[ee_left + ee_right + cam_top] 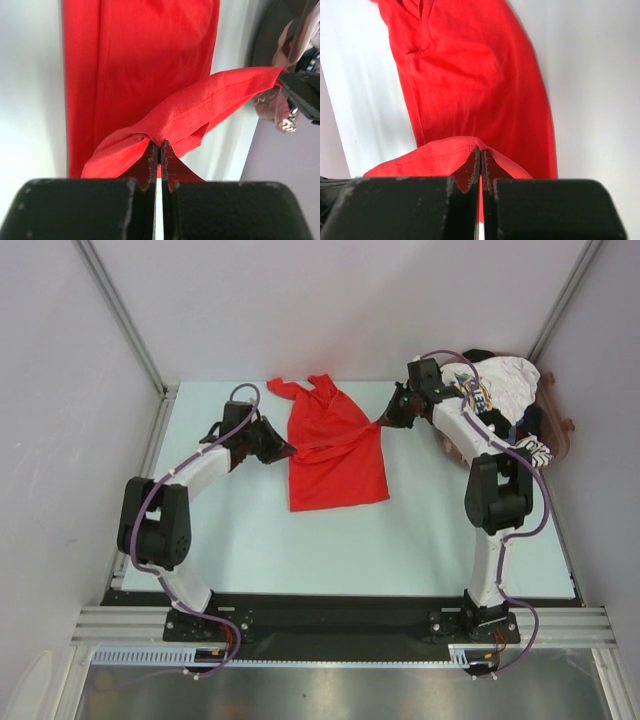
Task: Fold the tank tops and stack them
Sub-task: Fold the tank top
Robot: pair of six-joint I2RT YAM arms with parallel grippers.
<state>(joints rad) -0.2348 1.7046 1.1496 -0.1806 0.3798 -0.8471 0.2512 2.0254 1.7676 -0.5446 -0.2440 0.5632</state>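
Note:
A bright red tank top (335, 445) lies flat in the middle of the table, its straps toward the back. My left gripper (290, 450) is shut on its left edge and my right gripper (383, 422) is shut on its right edge. A raised band of red cloth stretches between them across the garment. In the left wrist view the fingertips (160, 147) pinch a red fold, with the tank top (150, 65) spread beyond. The right wrist view shows that gripper (481, 152) pinching a similar fold of the tank top (470, 75). Other tank tops (505, 390), white printed, striped and dark, lie heaped at the back right.
The heap rests beside my right arm's elbow, against a pinkish-brown container (560, 425) at the table's right edge. Grey walls close in the table at the back and on both sides. Bare pale table surface (330, 550) lies in front of the red garment.

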